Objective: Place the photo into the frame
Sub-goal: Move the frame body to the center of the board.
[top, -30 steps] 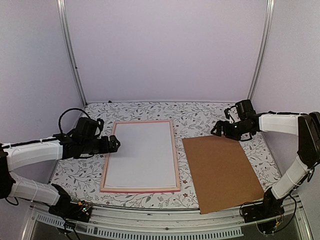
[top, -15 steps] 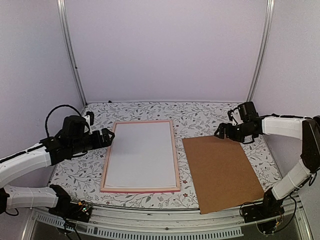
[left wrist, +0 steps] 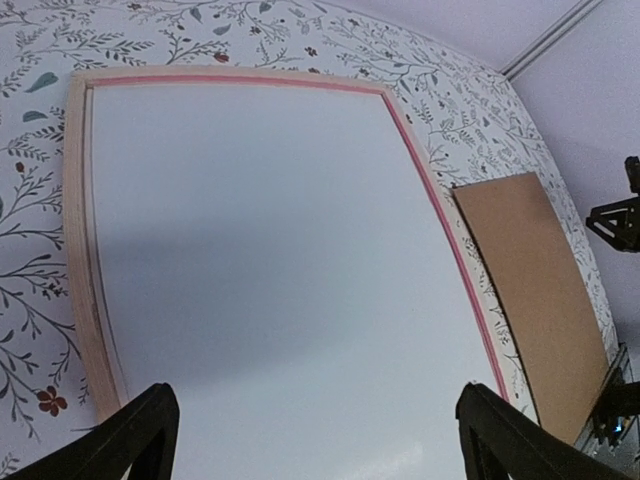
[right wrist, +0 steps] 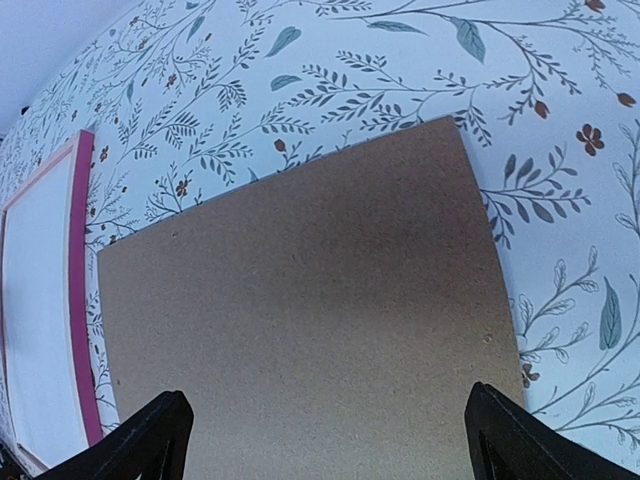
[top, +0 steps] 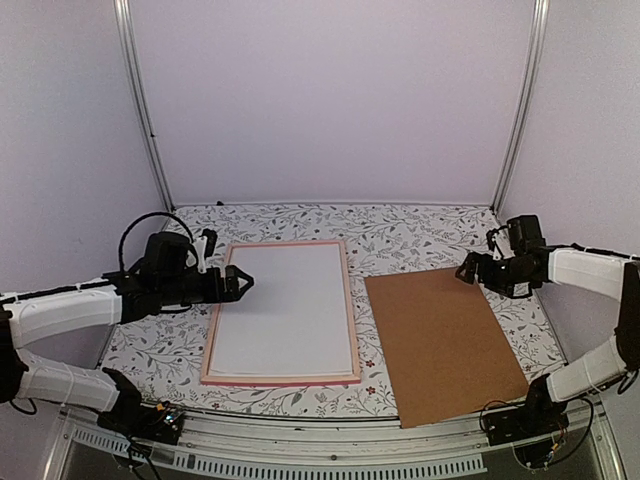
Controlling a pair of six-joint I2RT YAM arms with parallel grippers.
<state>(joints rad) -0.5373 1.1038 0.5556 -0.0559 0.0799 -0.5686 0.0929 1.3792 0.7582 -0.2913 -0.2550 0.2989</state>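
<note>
Pink frame point(top: 349, 300) flat, long axis running away from arms, left gripper point(top: 242, 284) and right gripper point(top: 464, 271) both spread wide, empty

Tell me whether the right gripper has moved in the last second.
Yes. The right gripper has drawn back rightward along the board's far edge, from near its middle to its right corner.

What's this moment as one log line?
left gripper open over pink rectangular picture frame | right gripper open over brown rectangular board
</note>
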